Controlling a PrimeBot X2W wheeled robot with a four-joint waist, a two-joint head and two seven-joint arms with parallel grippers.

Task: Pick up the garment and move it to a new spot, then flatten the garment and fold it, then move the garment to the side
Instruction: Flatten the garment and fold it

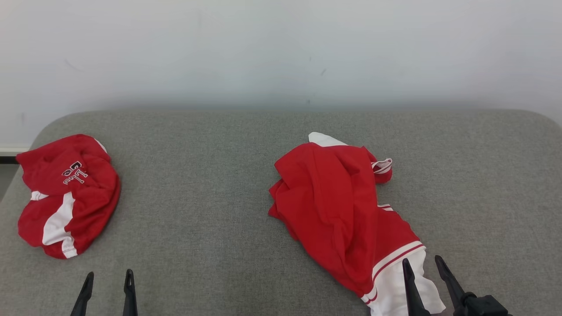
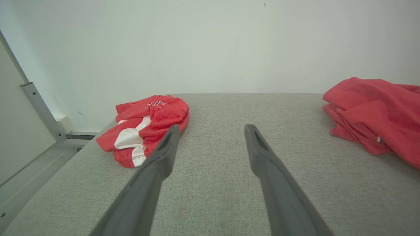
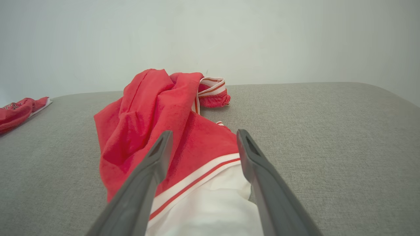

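Observation:
A crumpled red garment (image 1: 333, 202) with white and striped trim lies right of centre on the grey padded table (image 1: 210, 184); it is also at the right edge of the left wrist view (image 2: 377, 114) and in the right wrist view (image 3: 154, 121). My right gripper (image 1: 422, 263) is open at the lower right, its fingers above the garment's white end (image 3: 203, 209), apart from the cloth. My left gripper (image 1: 109, 278) stands open at the lower left over bare table (image 2: 213, 170), holding nothing.
A second red and white garment (image 1: 66, 193) with lettering sits bunched near the table's far left edge, also in the left wrist view (image 2: 147, 124). A pale wall (image 1: 281, 48) runs behind the table. Bare grey surface lies between the two garments.

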